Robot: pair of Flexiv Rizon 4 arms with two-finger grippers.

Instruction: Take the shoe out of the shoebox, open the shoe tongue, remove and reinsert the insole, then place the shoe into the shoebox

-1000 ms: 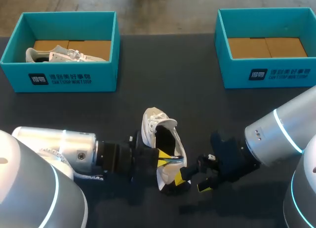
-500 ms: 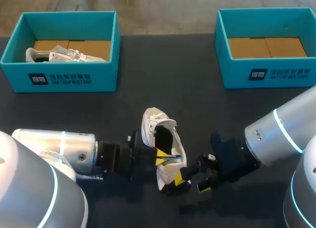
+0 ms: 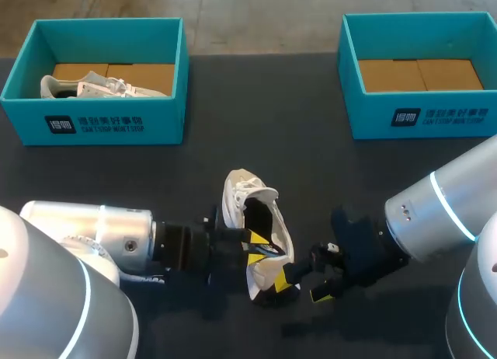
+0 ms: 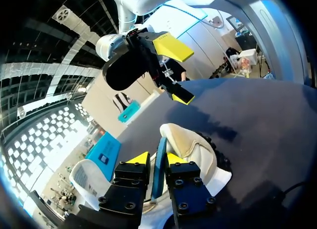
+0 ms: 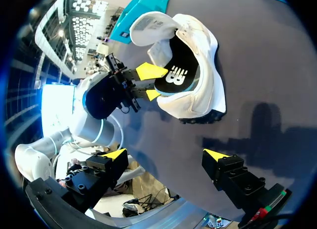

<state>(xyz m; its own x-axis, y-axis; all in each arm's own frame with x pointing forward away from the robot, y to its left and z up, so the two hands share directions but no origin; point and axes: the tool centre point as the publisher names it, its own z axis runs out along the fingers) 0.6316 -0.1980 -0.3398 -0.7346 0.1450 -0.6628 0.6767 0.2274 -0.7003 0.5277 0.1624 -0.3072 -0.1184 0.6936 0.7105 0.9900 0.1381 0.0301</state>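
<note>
A white shoe (image 3: pixel 250 197) stands upright on the dark table, its opening facing up. Its dark insole (image 5: pixel 176 76) sits in the opening with a thin edge (image 4: pixel 158 164) sticking out between my left gripper's (image 4: pixel 157 158) yellow tips. Those tips stand slightly apart around that edge, so it is open. My right gripper (image 3: pixel 301 287) is wide open beside the shoe and holds nothing; its own view shows both tips (image 5: pixel 165 154) apart, short of the shoe (image 5: pixel 210 60).
At the back left, a teal shoebox (image 3: pixel 101 122) holds a second light shoe (image 3: pixel 93 85). A teal shoebox (image 3: pixel 419 118) at the back right shows only its cardboard floor. Bare dark table lies between the boxes and the shoe.
My left gripper's fingers have parted a little around the insole's edge. The shoe and my right arm have stayed where they were.
</note>
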